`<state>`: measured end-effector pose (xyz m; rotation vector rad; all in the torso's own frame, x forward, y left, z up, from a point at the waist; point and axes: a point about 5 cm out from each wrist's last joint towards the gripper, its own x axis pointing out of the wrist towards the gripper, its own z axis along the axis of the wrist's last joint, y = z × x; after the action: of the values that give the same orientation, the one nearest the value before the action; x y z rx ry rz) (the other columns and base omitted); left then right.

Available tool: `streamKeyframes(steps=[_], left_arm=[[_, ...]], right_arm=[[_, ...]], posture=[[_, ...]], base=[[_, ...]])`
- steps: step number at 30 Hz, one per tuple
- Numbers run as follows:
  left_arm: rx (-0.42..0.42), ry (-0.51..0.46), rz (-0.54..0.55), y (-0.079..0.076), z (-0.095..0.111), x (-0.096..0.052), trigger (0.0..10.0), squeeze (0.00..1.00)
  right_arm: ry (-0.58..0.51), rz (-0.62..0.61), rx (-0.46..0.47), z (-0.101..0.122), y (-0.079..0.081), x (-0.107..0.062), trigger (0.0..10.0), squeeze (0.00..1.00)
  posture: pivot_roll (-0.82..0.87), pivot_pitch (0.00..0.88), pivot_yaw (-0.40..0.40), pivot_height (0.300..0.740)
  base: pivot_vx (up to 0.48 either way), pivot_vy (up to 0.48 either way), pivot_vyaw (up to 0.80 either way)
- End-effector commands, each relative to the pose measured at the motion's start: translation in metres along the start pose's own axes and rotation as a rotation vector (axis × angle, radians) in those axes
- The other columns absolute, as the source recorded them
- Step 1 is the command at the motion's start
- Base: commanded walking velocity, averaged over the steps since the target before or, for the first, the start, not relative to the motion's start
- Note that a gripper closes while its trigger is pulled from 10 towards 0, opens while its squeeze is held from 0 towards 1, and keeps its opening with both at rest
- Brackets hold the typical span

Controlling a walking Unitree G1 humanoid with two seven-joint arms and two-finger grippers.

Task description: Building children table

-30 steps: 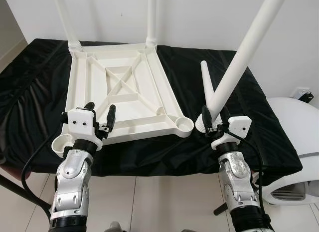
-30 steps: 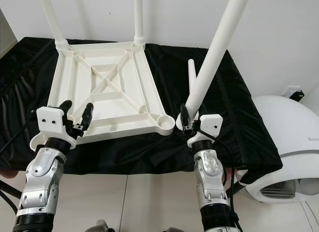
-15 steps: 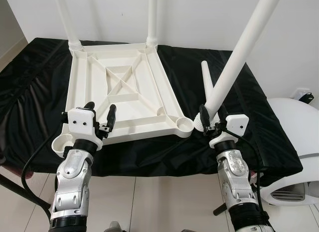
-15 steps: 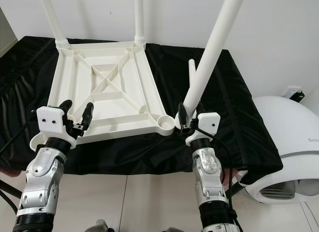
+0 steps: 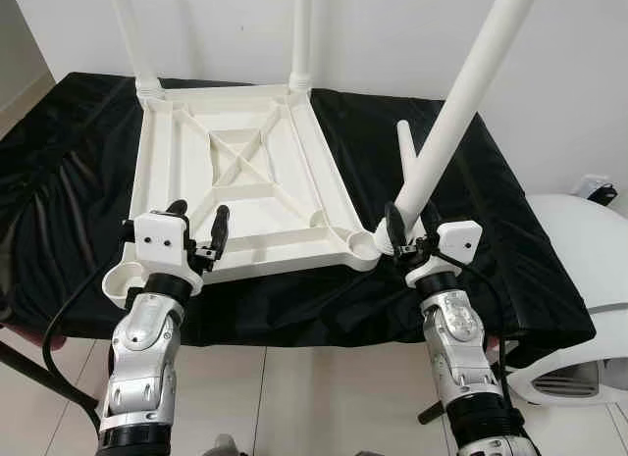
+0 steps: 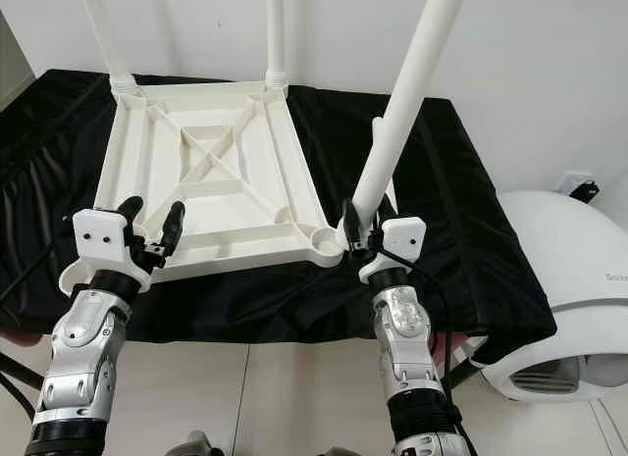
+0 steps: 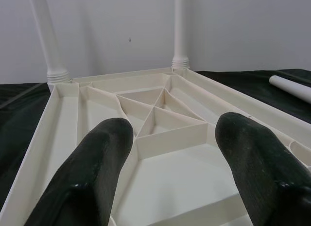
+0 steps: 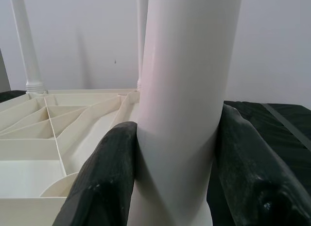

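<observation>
Table: the upturned white tabletop (image 5: 240, 181) lies on the black cloth (image 5: 510, 221), two legs already standing at its far corners.
Right gripper (image 5: 407, 232): clenched round the third leg (image 5: 461, 108), foot just beside the near-right socket (image 5: 363, 243).
Left gripper (image 5: 196, 232): fingers spread, holding nothing, over the near edge.
Spare leg (image 5: 404, 147): lying on the cloth.
Risk: leg's tilted, so it'll probably jam or shove the tabletop sideways.
Room: white wall, tiled floor.

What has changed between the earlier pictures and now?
The right tool, shut on the white leg, carried its base leftward to the tabletop's near right corner socket. The left tool stayed open over the upturned tabletop; the spare leg stayed lying.
</observation>
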<state>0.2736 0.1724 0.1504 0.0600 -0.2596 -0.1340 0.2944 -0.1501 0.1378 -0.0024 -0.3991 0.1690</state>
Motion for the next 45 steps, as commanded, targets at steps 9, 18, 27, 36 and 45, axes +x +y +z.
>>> streamKeyframes(steps=[9, 18, 27, 36, 45], left_arm=[[0.008, 0.003, 0.046, 0.0044, 0.0007, 0.0021, 10.0, 0.0], [0.01, 0.003, 0.038, 0.0035, 0.0007, 0.0021, 10.0, 0.0], [0.012, 0.003, 0.039, 0.0036, 0.001, 0.0015, 10.0, 0.0], [0.011, 0.005, 0.037, 0.0035, 0.0012, 0.0002, 10.0, 0.0], [0.01, 0.004, 0.034, 0.0034, 0.0021, 0.0006, 10.0, 0.0]], right_arm=[[-0.026, -0.006, 0.004, 0.0011, 0.0025, 0.0014, 10.0, 0.0], [-0.029, -0.013, 0.001, 0.0007, 0.0019, 0.0003, 10.0, 0.0], [-0.032, -0.004, -0.001, 0.0009, 0.0021, 0.002, 10.0, 0.0], [-0.031, -0.003, -0.001, 0.0002, 0.0031, 0.0006, 10.0, 0.0], [-0.029, -0.008, 0.002, -0.0005, 0.0032, -0.0008, 10.0, 0.0]], posture=[[0.07, 0.0, -0.011, 0.74], [0.08, 0.0, -0.014, 0.74], [0.09, 0.0, -0.023, 0.74], [0.09, 0.0, -0.019, 0.74], [0.09, 0.0, -0.015, 0.74]], base=[[0.0, 0.0, 0.0], [0.0, 0.0, 0.0], [0.0, 0.0, 0.0], [0.0, 0.0, 0.0], [0.0, 0.0, 0.0]])
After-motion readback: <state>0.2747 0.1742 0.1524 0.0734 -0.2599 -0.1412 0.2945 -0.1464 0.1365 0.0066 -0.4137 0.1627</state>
